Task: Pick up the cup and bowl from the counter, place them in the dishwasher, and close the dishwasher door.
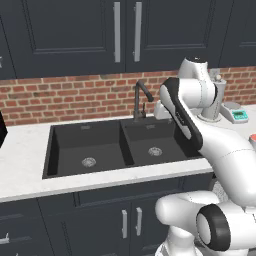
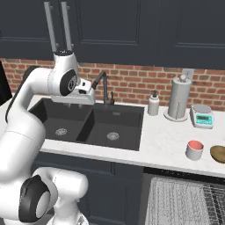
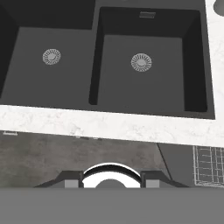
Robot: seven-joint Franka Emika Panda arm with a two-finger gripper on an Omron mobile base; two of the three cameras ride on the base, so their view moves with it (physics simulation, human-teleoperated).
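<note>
Over on the right end of the counter (image 2: pixel 169 145), past the black double sink (image 2: pixel 94 125), the cup (image 2: pixel 194 150) is sitting upright with its red-orange top showing, and the bowl (image 2: pixel 219 153) is just beside it, right at the frame edge. Neither has been touched, by the look of it. The dishwasher (image 2: pixel 184 200) is already open below them with its wire rack (image 2: pixel 186 202) pulled out, so the drop-off is close. The arm is hanging above the sink, well apart from both, and the gripper (image 3: pixel 112 183) is pointing down at the counter edge; honestly I can't tell from here whether its fingers are spread or pinched, they barely poke into the hand view. My guess on handling: the cup looks small, light and rigid with smooth, maybe slippery sides, so I'd pinch it across the body, around mid-height, coming from above. The bowl looks like wood, stiff and light but shallow and wide, so clamping one finger inside and one outside the rim seems the only sensible hold. Soap bottle (image 2: pixel 153 105) and paper towel roll (image 2: pixel 178 103) stand further back, out of the way.
</note>
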